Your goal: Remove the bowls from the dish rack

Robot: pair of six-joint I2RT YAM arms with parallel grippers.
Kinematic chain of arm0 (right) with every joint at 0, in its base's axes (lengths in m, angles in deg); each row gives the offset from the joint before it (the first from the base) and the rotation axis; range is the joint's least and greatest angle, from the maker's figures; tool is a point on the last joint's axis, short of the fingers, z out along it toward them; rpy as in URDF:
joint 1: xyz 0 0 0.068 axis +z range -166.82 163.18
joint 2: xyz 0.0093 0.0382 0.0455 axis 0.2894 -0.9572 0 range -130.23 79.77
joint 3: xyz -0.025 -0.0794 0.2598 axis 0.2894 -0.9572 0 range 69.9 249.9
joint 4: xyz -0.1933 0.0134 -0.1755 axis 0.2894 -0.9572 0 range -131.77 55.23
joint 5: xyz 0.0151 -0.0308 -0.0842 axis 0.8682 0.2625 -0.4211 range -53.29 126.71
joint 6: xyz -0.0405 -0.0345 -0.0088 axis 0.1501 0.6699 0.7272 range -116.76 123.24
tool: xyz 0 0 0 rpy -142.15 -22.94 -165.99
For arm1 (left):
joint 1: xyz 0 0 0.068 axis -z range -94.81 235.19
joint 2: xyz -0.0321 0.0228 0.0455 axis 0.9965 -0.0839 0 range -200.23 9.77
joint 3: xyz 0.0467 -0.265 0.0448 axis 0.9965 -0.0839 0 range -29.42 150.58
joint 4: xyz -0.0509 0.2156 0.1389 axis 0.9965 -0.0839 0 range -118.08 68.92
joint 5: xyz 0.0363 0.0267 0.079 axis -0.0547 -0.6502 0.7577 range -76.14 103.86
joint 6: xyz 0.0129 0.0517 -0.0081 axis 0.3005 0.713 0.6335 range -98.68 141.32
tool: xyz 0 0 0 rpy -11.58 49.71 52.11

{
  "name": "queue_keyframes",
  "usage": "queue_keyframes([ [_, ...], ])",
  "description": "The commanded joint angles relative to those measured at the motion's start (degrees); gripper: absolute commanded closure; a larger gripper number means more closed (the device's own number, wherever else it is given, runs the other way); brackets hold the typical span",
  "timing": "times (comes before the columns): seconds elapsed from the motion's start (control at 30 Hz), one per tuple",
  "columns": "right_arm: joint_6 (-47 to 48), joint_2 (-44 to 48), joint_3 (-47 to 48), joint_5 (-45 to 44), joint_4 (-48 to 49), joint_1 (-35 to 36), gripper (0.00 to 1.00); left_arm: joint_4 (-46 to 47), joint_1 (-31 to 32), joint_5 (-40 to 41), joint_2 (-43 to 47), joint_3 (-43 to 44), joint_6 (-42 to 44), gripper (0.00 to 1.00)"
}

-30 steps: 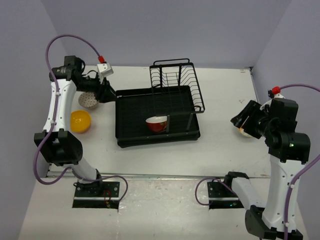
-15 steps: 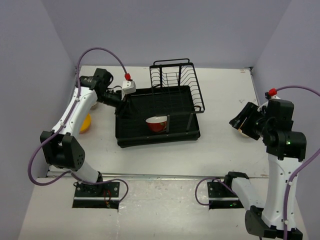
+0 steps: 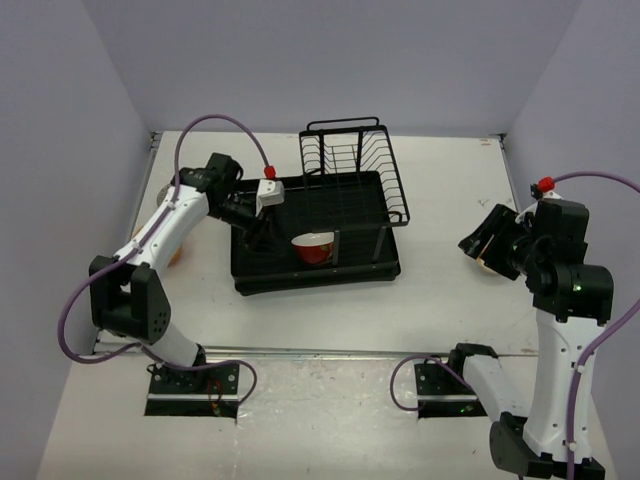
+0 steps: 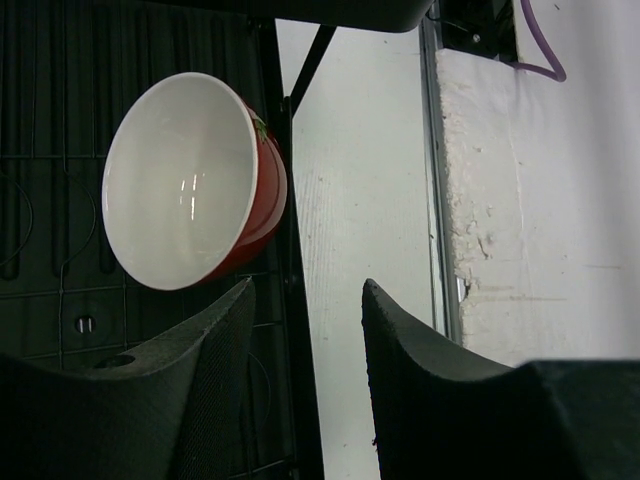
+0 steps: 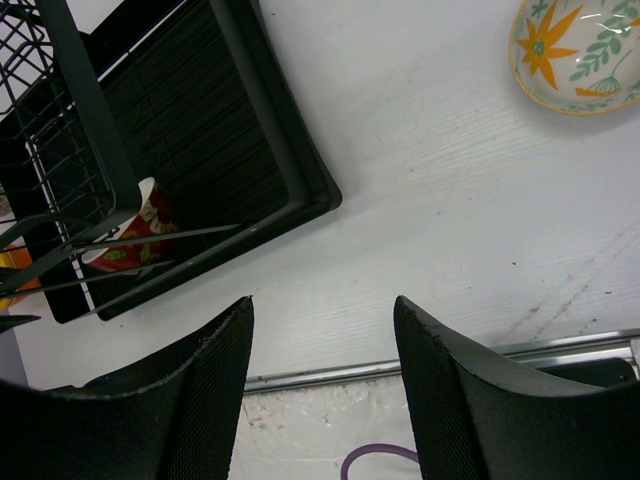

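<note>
Top external view shows the left hand [image 3: 262,228] reaching over the left rim of the dish rack [image 3: 270,268], pointed at the red bowl [image 3: 314,247], the only bowl visible in the rack. That bowl sits in the tray's near half, tipped on its side against a thin upright wire, so its mouth faces the arriving hand. This probably explains the low, sideways approach: 1 finger could slip inside the rim and the other outside it.

From the left wrist, the fingers [image 4: 215,330] stand parted with nothing between them, short of the bowl and not touching it. The bowl looks like glazed ceramic: round, with a glossy white inside that throws back light streaks and a red outside.

The rack is a black rectangular tray with a ribbed floor and a raised lip, and its wire basket [image 3: 350,155] stands on legs over the tray's right part.

The right hand [image 5: 322,310] hangs released and empty above the bare table [image 5: 440,200], clear of the rack. The flowered bowl [image 5: 575,55] sits upright on the table near it, cream with orange and green sprigs inside. A sliver of an orange bowl [image 3: 176,256] peeks out beside the left arm, off the rack.
</note>
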Motion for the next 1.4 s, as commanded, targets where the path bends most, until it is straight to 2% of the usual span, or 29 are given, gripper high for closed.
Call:
queue_keyframes([
  [0.0, 0.0, 0.01, 1.6, 1.27, 0.28, 0.15, 0.4, 4.12, 1.53, -1.71, -0.8, -0.56, 0.46, 0.52],
  [0.6, -0.35, -0.08, 2.4, 1.27, -1.12, 0.15, 0.41, 10.19, 5.66, -2.59, -9.4, 1.98, -3.58, 0.51],
  [1.03, 0.0, 0.1, 2.66, 0.83, -2.0, 0.15, 0.4, 14.84, 8.04, -1.89, -12.48, 2.16, -6.93, 0.51],
  [1.37, 0.01, 0.54, 3.28, 0.65, -2.97, 0.15, 0.4, 20.38, 8.13, -1.54, -14.51, -1.09, -9.74, 0.58],
])
